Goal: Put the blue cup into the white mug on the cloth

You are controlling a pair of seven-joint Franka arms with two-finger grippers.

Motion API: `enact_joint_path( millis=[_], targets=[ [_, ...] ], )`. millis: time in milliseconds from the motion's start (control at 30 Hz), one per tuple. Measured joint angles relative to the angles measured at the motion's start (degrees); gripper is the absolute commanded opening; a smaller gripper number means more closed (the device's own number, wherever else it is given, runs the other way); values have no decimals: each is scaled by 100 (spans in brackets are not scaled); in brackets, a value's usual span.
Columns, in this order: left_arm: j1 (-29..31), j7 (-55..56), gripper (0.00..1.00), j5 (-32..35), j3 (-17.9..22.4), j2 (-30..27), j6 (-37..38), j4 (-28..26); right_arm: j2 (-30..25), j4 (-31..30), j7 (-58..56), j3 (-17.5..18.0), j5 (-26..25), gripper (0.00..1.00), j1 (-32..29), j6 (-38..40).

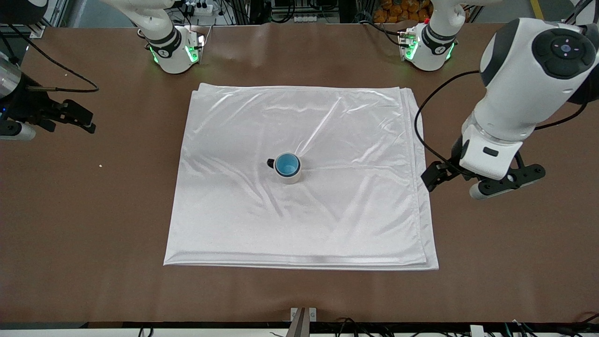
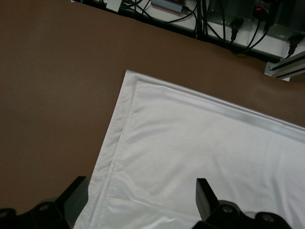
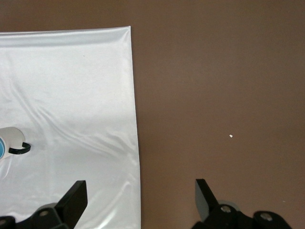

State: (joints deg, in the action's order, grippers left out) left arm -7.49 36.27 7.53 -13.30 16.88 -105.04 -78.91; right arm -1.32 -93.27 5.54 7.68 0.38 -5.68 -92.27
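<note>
The blue cup point(image 1: 287, 164) sits inside the white mug point(image 1: 293, 177), which stands upright near the middle of the cloth point(image 1: 327, 220), its dark handle toward the right arm's end. My left gripper point(image 1: 442, 177) is open and empty, in the air over the cloth's edge at the left arm's end. In the left wrist view it point(image 2: 141, 198) hangs over a cloth point(image 2: 200, 143) corner. My right gripper point(image 1: 77, 117) is open and empty over the cloth's edge at the right arm's end. The right wrist view shows it point(image 3: 141, 198) above the cloth's edge point(image 3: 71, 95), with the mug point(image 3: 12, 137) at the frame's border.
The brown table point(image 1: 93, 234) surrounds the cloth on all sides. A tiny white crumb point(image 1: 100, 165) lies on the table near the right gripper and shows in the right wrist view point(image 3: 231, 136). Both arm bases stand along the table's edge farthest from the front camera.
</note>
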Motion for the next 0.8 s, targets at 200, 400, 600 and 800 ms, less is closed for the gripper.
enact_joint_path(
  millis=[200,400,600,800],
  targets=[
    [152,-778,100,0,9,-123,377,-16,3,0,39,8,0,100,4,-3],
    [493,-1885,100,1,13,-282,465,-167,3,0,113,12,0,100,7,-8],
    [866,-2723,100,-12,5,-514,482,-499,6,0,129,12,0,100,7,-13],
    [1115,-2947,100,-322,-42,-869,491,-981,8,0,137,12,0,100,8,-19]
  ],
)
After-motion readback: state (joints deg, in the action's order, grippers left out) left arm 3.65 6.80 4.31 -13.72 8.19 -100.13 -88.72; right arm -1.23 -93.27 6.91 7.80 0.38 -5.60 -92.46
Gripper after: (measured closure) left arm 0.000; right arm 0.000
